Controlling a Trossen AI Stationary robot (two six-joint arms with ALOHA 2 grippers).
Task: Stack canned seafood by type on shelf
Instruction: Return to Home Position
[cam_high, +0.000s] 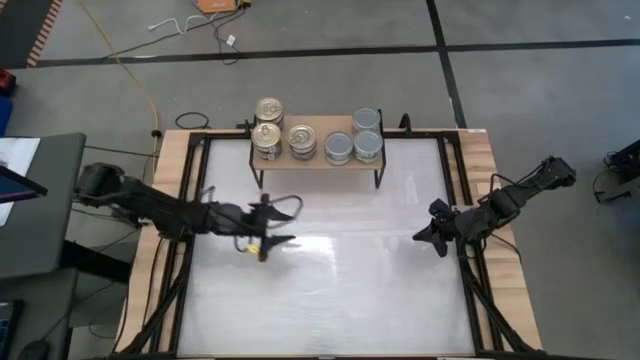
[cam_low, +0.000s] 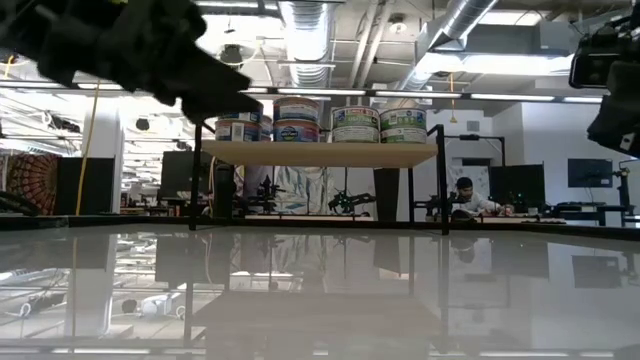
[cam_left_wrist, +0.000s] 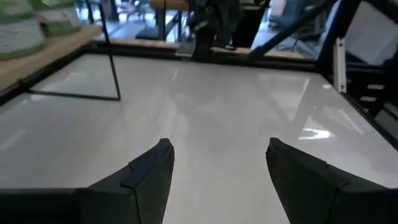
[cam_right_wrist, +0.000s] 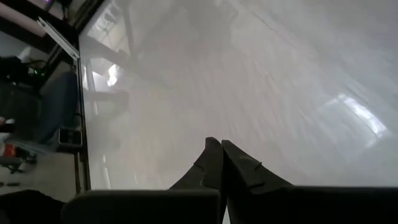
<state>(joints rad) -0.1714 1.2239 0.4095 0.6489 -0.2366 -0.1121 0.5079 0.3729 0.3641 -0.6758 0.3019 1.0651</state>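
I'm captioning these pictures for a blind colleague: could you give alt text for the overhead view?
At the upper edge of the white table, a small wooden shelf holds gold-lidded cans on its left half and silver-lidded cans on its right. In front of it both dark arms hang over the tabletop, left hand open, right hand shut, neither holding a can.

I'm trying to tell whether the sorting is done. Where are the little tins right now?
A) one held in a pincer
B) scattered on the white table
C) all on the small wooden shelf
C: the tins all sit on the shelf, the left pincer is open and empty, the right pincer is shut on nothing, and the white table bears none.
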